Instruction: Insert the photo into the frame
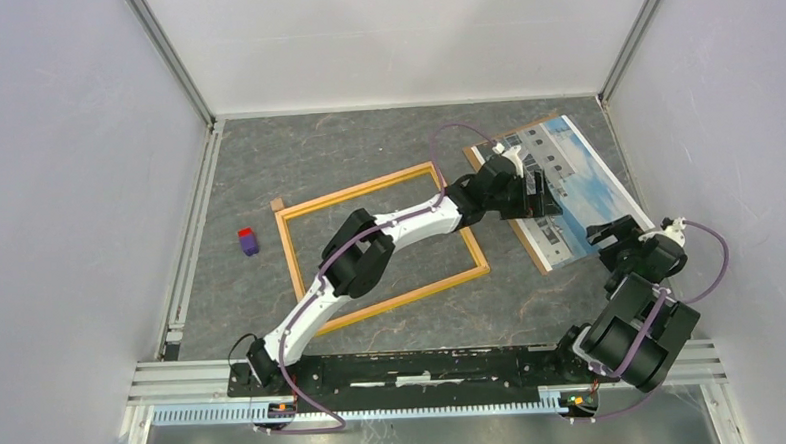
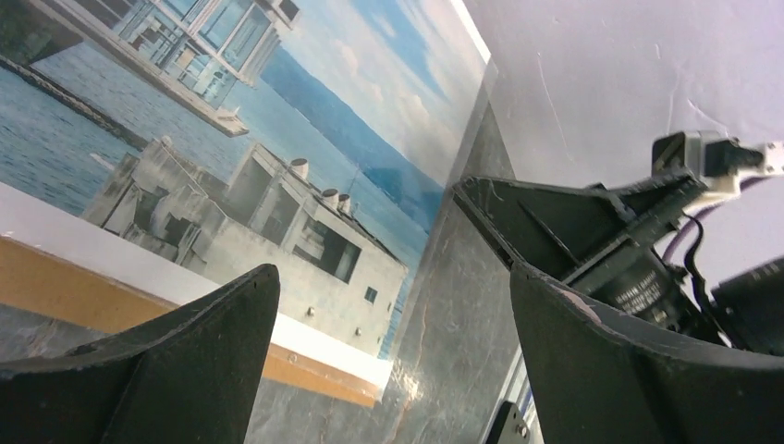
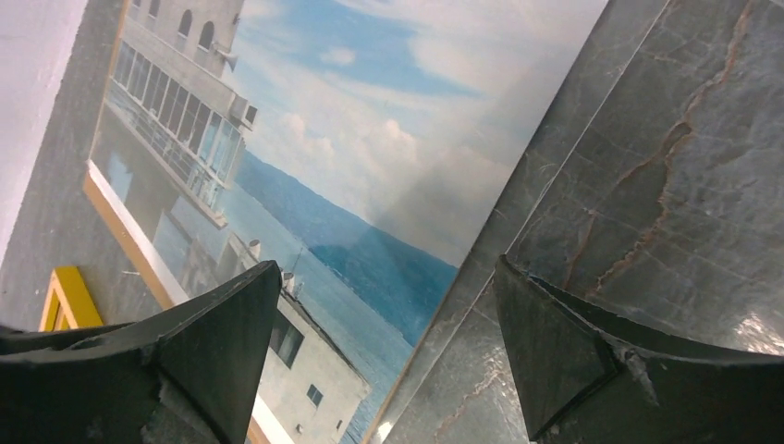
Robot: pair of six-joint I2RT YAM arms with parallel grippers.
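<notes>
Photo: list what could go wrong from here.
1. The photo lies flat on the backing board; open fingers could crease it or take the board too.
2. The left gripper and right gripper are close and could collide.
3. The left arm crosses the frame and might nudge it.

From above, the left arm (image 1: 399, 227) crosses the frame (image 1: 292, 254), hiding stretches of its right and near rails, and the left claw (image 1: 538, 194) covers part of the photo's left side. Both wrist views crop the photo at their edges. The small red-and-purple item (image 1: 248, 241) is too tiny to identify.
</notes>
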